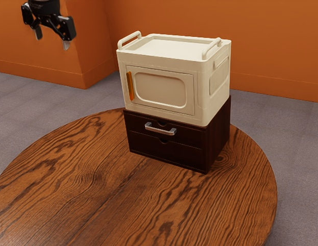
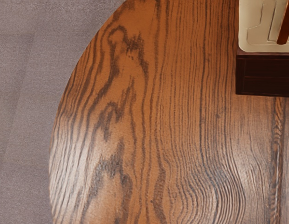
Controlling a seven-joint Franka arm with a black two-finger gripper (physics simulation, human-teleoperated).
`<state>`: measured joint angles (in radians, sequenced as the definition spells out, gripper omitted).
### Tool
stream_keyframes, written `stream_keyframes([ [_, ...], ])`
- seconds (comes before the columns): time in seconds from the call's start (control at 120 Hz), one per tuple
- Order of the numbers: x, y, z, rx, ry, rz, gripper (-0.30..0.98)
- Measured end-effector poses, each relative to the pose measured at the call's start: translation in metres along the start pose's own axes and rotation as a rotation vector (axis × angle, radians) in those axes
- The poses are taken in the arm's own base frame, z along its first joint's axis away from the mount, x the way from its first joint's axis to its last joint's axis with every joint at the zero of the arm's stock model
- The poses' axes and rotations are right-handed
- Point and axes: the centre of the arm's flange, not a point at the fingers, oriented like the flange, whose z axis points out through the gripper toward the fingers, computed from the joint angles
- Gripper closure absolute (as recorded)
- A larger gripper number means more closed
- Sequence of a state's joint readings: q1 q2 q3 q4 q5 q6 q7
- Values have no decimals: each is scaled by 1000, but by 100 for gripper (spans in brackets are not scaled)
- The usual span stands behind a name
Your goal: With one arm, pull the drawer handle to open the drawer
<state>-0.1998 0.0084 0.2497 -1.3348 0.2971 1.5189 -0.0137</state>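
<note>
Drawer shut; pincer (image 1: 52, 42) spread, empty and well apart from the handle (image 1: 160, 131).
The metal handle is on the front of the dark chest (image 1: 218, 136), which stands on the round worktop (image 1: 87, 189) beneath a white box (image 1: 164, 89). From the pincer, the handle lies lower and towards the exterior view's right. Its long axis runs level across the upper drawer (image 1: 137, 124). The pincer's two fingers stand wide apart, with nothing between them and touching nothing. Their spread appears roughly in line with the bar, so in my judgement the approach calls for descent, travel to the drawer front and probably a wrist turn to grip across it.
</note>
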Motion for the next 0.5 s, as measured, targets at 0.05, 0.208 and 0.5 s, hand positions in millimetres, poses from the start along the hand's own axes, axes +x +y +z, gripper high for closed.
stream_keyframes([
  [0.05,2,-7,0,3,20,-13,0],
  [0.208,0,-34,-16,13,87,-60,0],
  [0.5,-7,-85,-17,37,113,-149,0],
])
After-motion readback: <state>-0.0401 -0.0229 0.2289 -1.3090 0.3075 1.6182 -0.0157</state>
